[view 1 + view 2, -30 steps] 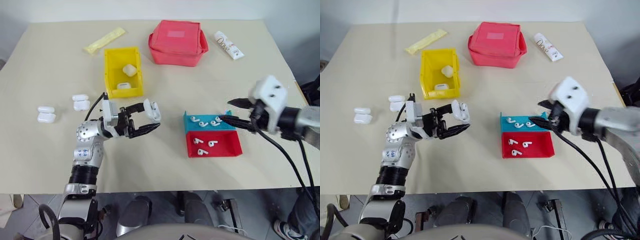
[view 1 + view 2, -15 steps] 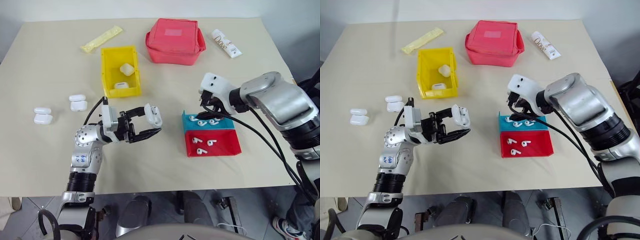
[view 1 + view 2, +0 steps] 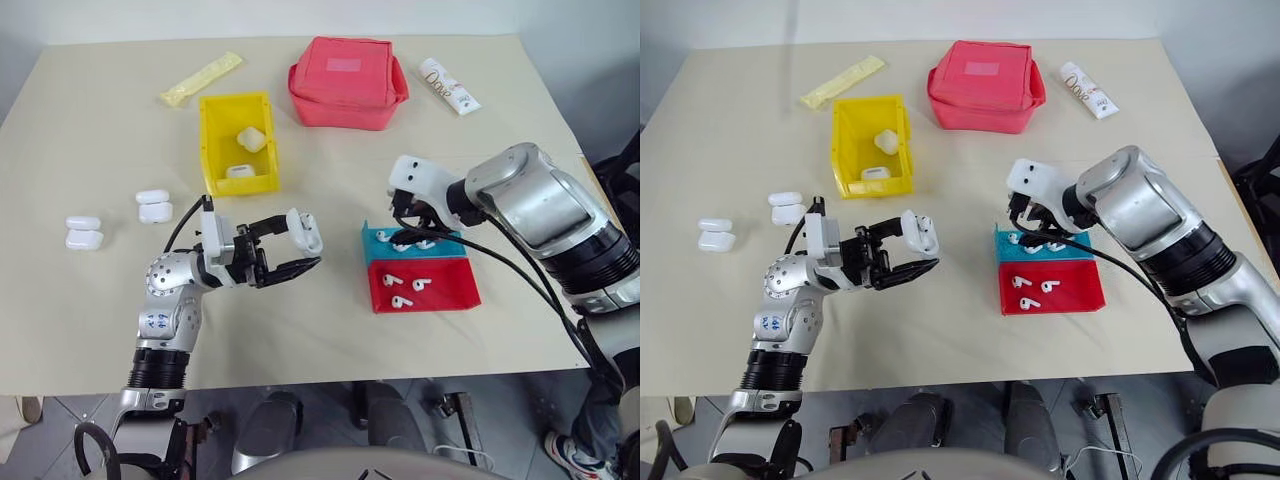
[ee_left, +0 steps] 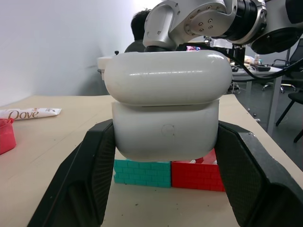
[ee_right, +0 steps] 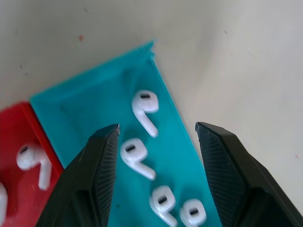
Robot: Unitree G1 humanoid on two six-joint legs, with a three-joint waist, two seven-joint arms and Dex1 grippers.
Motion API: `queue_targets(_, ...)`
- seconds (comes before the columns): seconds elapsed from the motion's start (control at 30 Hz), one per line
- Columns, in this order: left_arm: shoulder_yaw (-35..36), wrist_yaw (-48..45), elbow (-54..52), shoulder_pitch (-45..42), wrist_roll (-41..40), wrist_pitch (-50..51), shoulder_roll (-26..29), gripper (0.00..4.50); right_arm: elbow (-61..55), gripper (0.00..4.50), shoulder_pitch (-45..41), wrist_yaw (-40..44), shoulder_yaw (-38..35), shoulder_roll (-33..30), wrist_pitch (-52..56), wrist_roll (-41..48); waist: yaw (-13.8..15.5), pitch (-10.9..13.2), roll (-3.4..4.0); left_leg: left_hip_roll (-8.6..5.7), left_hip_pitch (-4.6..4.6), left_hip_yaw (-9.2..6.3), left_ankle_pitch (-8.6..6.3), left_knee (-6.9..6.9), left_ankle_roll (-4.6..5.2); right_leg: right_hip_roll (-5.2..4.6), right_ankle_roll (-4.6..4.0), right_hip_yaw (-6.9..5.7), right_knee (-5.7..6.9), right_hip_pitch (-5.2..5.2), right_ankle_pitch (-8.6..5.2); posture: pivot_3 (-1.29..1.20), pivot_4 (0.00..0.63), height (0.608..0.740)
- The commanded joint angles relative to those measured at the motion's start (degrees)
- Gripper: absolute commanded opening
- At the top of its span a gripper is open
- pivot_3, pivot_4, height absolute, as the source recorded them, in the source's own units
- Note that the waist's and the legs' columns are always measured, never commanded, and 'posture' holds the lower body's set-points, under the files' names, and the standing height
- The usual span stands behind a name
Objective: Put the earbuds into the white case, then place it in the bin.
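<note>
My left gripper (image 3: pixel 298 247) is shut on a white case (image 3: pixel 305 230), held above the table near its middle. The case (image 4: pixel 165 123) sits between the black fingers (image 4: pixel 94 175) with its lid (image 4: pixel 163 78) raised. My right gripper (image 3: pixel 408 236) points down over the blue tray (image 3: pixel 440 246). It is open, and its fingers (image 5: pixel 99 161) straddle several earbuds (image 5: pixel 145 111) lying in that tray without touching any. More earbuds (image 3: pixel 402 300) lie in the red tray (image 3: pixel 455 290). The yellow bin (image 3: pixel 215 150) stands farther back on the left with two white cases (image 3: pixel 253 138) inside.
Two more white cases (image 3: pixel 153 205) lie on the table at the left. A red fabric pouch (image 3: pixel 348 82), a Dove tube (image 3: pixel 448 86) and a yellow packet (image 3: pixel 205 78) lie along the far edge.
My right arm swung in from the right and tipped down over the blue tray. The left gripper and its case stayed in place.
</note>
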Motion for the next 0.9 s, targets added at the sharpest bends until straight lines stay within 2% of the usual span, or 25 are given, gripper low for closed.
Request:
queue_targets(0.03,0.5,0.4,-2.8,0.6,-1.5,0.0,0.3,2.76,1.3,2.67,-1.9,0.2,-1.3,1.8,-0.9,-1.5,0.0,0.0,0.00,0.00,-0.01,0.00,0.00,0.00,0.00,0.00,0.00,0.00,0.00,-0.02,0.00,0.00,0.150,0.740)
queue_targets(0.53,1.1,1.2,-4.9,2.1,-1.8,0.9,1.4,2.76,7.3,2.67,-3.8,0.2,-0.7,7.4,2.1,-5.4,-0.5,0.0,0.01,-0.02,-0.02,0.01,0.00,0.00,0.00,0.02,-0.01,0.00,0.04,-0.05,0.00,0.00,0.150,0.740)
queue_targets(0.9,1.3,1.6,-3.2,0.8,-1.2,0.4,1.4,2.76,3.3,2.67,-6.2,-2.8,-0.7,9.6,19.4,-3.2,-1.2,0.0,0.04,-0.01,-0.04,0.01,0.00,-0.01,-0.01,-0.01,-0.02,-0.01,0.08,-0.11,0.00,0.00,0.150,0.740)
